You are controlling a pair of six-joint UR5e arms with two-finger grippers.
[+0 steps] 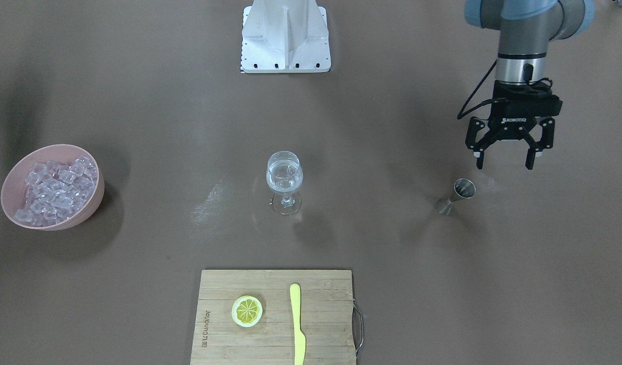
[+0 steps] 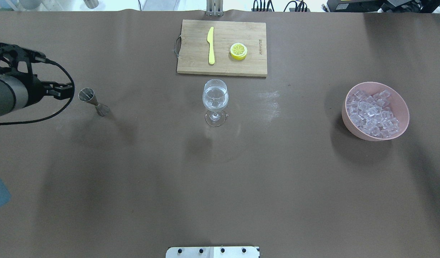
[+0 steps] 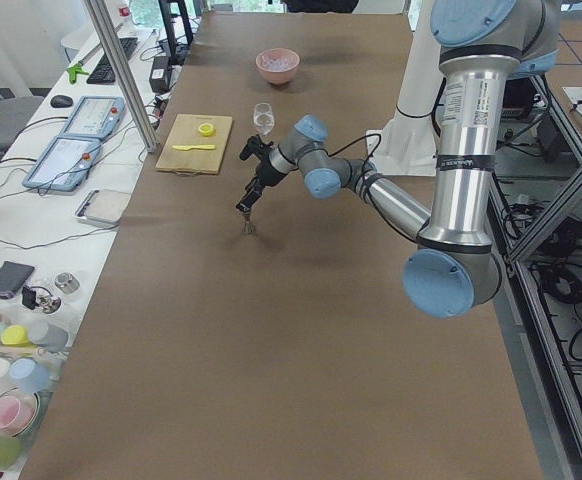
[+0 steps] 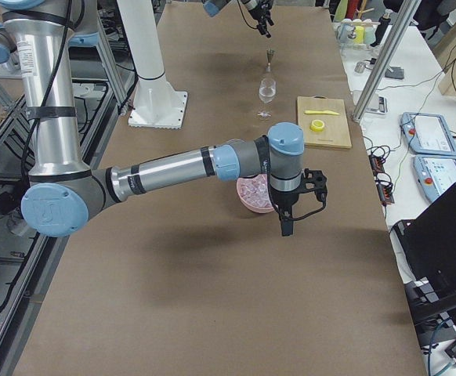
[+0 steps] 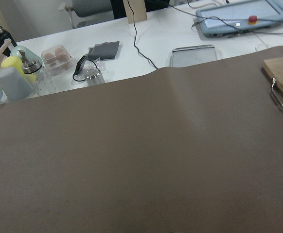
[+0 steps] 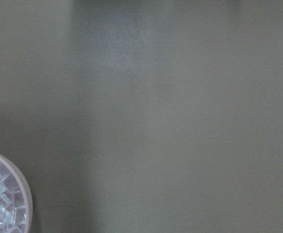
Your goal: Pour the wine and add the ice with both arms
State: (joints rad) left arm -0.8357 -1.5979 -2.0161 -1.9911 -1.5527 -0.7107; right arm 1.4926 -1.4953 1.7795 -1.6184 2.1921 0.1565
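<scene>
A wine glass (image 1: 284,177) with clear liquid stands mid-table, also in the overhead view (image 2: 215,98). A steel jigger (image 1: 455,195) stands upright on the robot's left side. My left gripper (image 1: 503,163) is open and empty, hanging in the air just beside the jigger on the robot's side, apart from it. Clear ice cubes (image 1: 55,190) fill a pink bowl (image 1: 90,203); the bowl's rim shows in the right wrist view (image 6: 26,196). My right gripper (image 4: 285,227) hangs beside the bowl (image 4: 251,200). It shows only in the exterior right view, and it is open.
A bamboo cutting board (image 1: 326,304) lies at the operators' edge with a lemon slice (image 1: 247,311) and a yellow knife (image 1: 297,324) on it. The white fixed base (image 1: 285,35) stands at the robot's edge. Side tables with clutter (image 5: 49,63) lie beyond the operators' edge.
</scene>
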